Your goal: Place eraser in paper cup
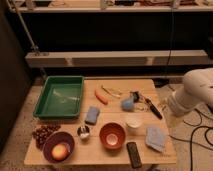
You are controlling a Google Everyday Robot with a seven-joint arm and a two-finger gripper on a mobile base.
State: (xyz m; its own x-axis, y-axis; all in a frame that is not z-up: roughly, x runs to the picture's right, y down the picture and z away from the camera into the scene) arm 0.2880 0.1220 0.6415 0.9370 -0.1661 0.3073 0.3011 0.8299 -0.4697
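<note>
Eraser point(134, 154) lies flat at near edge of table point(112, 114), right of bowl point(112, 136); cup point(133, 122) just beyond it. Gripper point(173, 111) hangs off right edge, released, empty. Eraser judged light, stiff: pinch its 2 long sides.

Warm, yellowish light falls from above onto the wooden tabletop point(87, 154), the brightest zone in view. The space beneath the shelf point(115, 58) behind it and the whole left side sink into near-black. Shadows under the things on the wood are short and soft-edged. The white arm point(200, 92) at the right looks washed out, and the gripper point(171, 106) at its lower end, just beside the tabletop's right edge, melts into that pale glow. The whole view is soft and grainy. The green tray point(62, 78) carries a faint sheen on its floor, and the paper cup point(133, 121) shows as a pale, featureless blot.
</note>
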